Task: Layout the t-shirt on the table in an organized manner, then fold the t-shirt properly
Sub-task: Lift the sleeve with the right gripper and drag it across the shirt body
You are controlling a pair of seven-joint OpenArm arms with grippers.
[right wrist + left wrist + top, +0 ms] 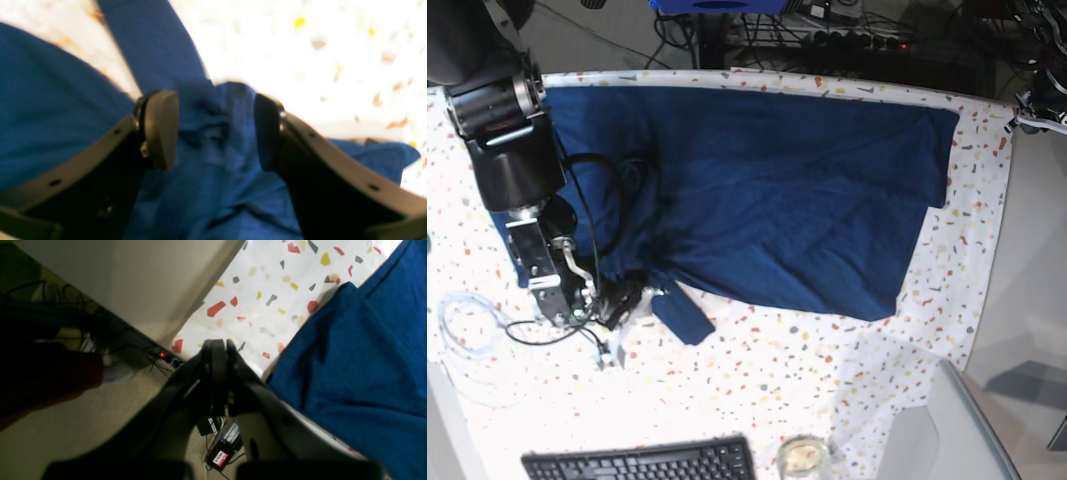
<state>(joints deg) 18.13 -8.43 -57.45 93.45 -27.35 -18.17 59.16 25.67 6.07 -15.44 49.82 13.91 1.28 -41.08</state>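
While the plain dark navy blue soft fabric t-shirt (767, 190) lies mostly spread across the white flecked table (847, 360), one sleeve near the black keyboard (642, 462) is bunched, so the laying-out step looks unfinished. The right gripper (215, 128) straddles that bunch with jaws apart, gripping nothing; next it likely needs to close and draw the sleeve flat. The left gripper (218, 348), pressed shut and empty, hangs off the table's edge, and a loose white cable (467, 315) lies just beside the right arm.
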